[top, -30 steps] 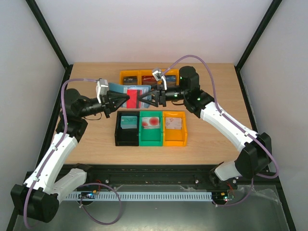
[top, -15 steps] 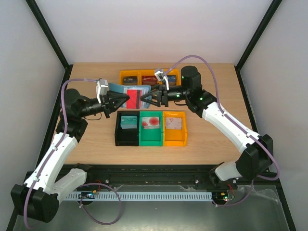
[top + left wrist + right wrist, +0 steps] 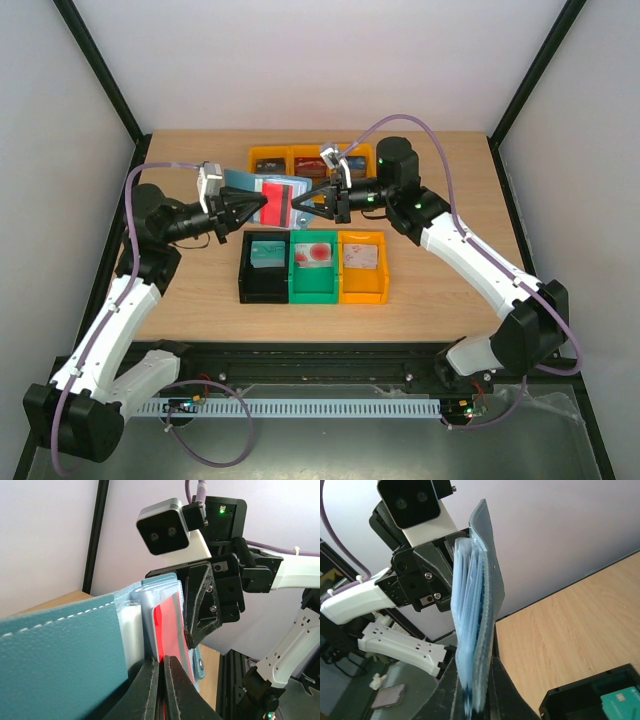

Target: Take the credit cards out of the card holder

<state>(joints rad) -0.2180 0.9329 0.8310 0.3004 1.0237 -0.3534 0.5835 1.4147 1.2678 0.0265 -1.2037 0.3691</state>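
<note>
bright even light, soft shadows, sharp overhead, wrist backgrounds slightly blurred

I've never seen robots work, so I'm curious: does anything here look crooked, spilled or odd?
Nothing looks spilled or broken. The one odd sight is the card holder, which hangs open in mid-air above the table. It is pinched between the left pincer and the right pincer, with a red card showing.

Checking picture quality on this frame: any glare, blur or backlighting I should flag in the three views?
Top external: light is even and soft, everything is sharp, and there is no glare on the card holder. Left wrist: the holder and the red card are crisp, and the white wall behind is bright but not washed out. Right wrist: the holder is backlit by the pale wall, and its lower edge near the lens is soft.
</note>
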